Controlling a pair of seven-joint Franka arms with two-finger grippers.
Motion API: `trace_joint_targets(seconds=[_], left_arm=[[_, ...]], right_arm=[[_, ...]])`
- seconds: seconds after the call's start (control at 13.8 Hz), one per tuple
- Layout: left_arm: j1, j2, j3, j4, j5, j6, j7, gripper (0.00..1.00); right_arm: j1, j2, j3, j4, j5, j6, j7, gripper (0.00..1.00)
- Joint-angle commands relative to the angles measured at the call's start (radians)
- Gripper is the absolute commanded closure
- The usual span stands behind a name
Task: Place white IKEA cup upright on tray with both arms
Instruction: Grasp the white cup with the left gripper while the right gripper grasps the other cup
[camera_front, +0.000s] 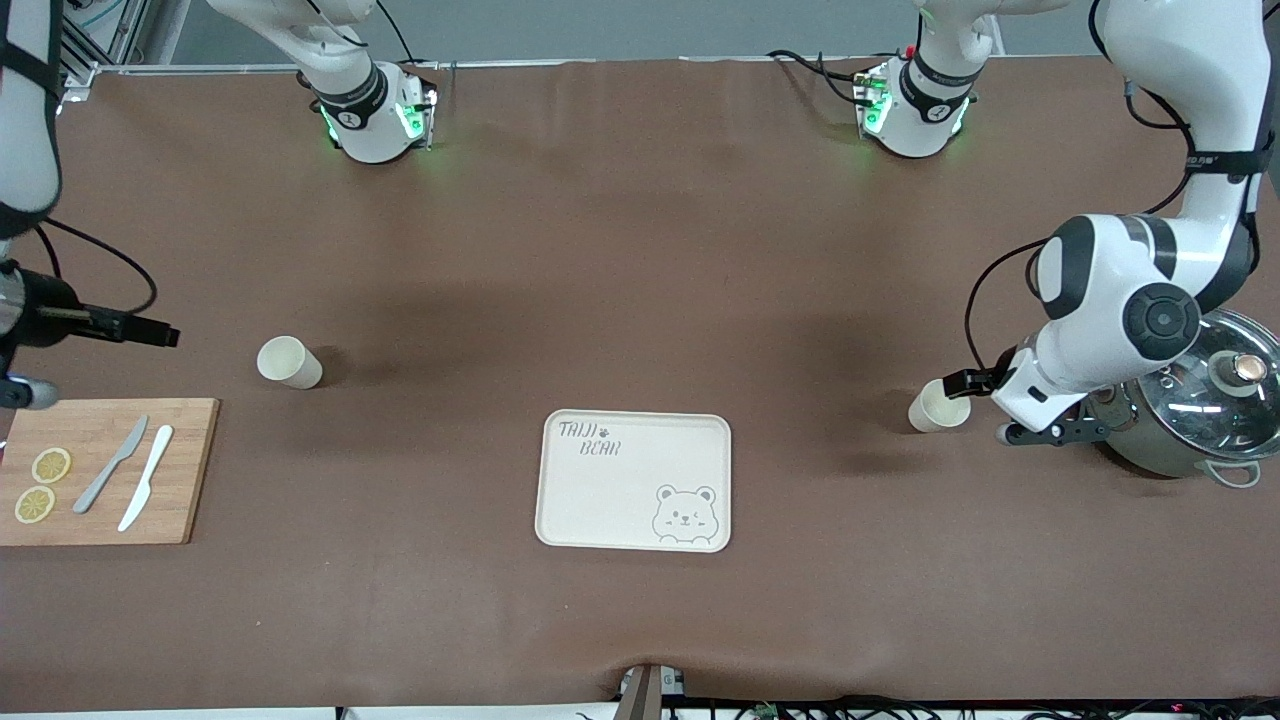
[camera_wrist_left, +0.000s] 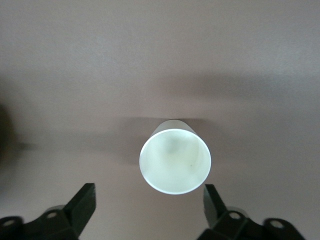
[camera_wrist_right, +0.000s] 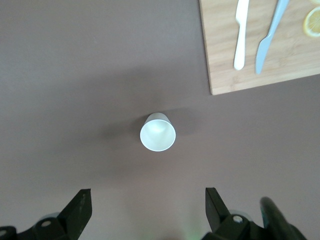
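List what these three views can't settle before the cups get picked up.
- Right claw: cut off by the front view's edge; only its open finger tips show in the right wrist view.
- Left claw: mostly covered by the arm's wrist in the front view.
- Pot: partly hidden by the left arm, cut off by the frame edge.

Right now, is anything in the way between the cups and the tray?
No, nothing visible. Only bare table lies between each cup and the tray. The left gripper is open well above its cup. The right gripper is open with its cup farther off. The board and pot sit at the ends.
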Motion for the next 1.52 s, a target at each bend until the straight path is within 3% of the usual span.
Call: trace_joint_targets(seconds=[0.0,0.51,0.94,1.01,1.16,1.3,1.45], left_arm=[[0.001,0.011,0.000,-0.011,0.008,0.033,-0.021,0.13],[0.009,0.049,0.000,-0.031,0.008,0.046,-0.022,0.25],[0.009,0.094,0.001,-0.030,0.008,0.075,-0.024,0.37],[0.008,0.095,0.000,-0.028,0.008,0.082,-0.024,0.43],[0.003,0.114,0.000,-0.027,0.008,0.099,-0.024,0.69],[0.007,0.126,0.000,-0.027,0.008,0.110,-0.024,1.00],[0.004,0.126,0.000,-0.014,0.008,0.110,-0.024,1.00]], right_arm=[[-0.021,0.063,0.011,0.008,-0.001,-0.015,-0.003,0.00],[-0.050,0.077,0.011,-0.171,0.001,0.165,-0.060,0.00],[-0.075,0.008,0.010,-0.464,-0.001,0.448,-0.112,0.00],[-0.076,0.007,0.010,-0.504,-0.001,0.506,-0.114,0.00],[-0.079,0.008,0.010,-0.541,-0.001,0.550,-0.114,0.00],[-0.079,0.013,0.010,-0.561,-0.001,0.553,-0.114,0.13],[-0.079,0.013,0.010,-0.587,-0.001,0.583,-0.114,0.21]])
